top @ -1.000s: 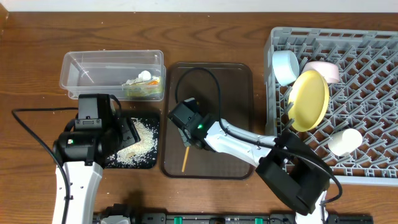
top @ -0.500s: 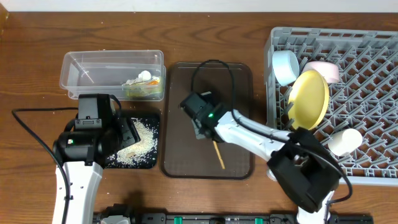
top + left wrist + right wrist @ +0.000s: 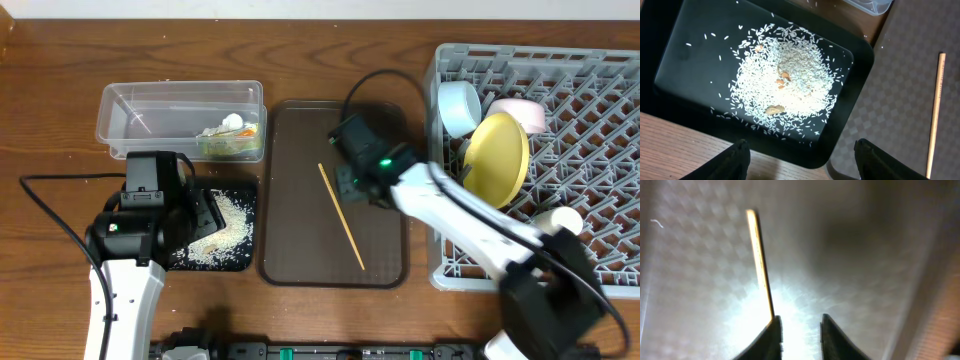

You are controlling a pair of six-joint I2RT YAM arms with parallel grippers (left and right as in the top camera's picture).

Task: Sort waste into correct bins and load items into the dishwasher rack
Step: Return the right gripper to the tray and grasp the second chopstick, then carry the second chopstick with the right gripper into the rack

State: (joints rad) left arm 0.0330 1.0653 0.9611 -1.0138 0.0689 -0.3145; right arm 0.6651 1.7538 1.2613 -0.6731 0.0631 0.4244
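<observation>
One wooden chopstick [image 3: 341, 216] lies slanted on the dark brown serving tray [image 3: 290, 130]; it also shows in the left wrist view [image 3: 935, 115]. My right gripper [image 3: 347, 183] hovers over the tray by the chopstick's upper part. In the right wrist view its jaws [image 3: 799, 319] stand slightly apart with nothing between them, and the chopstick [image 3: 760, 265] runs past the outer side of the left finger. My left gripper [image 3: 800, 150] is open and empty over the near edge of the black tray [image 3: 860, 55] that holds the rice [image 3: 790, 85]. The dishwasher rack [image 3: 600, 200] holds the yellow plate [image 3: 497, 160] and the light blue bowl [image 3: 458, 107].
The clear tub [image 3: 150, 105] at the back left holds the white tissue [image 3: 228, 125] and the green-yellow wrapper [image 3: 232, 145]. A pale bowl [image 3: 522, 113] and a small pale cup [image 3: 555, 225] also sit in the rack. My left arm base [image 3: 130, 240] stands by the black tray.
My right arm swung right and towards the back across the brown tray. The chopstick turned and shifted right with it and now lies in full view. The left arm has not moved.
</observation>
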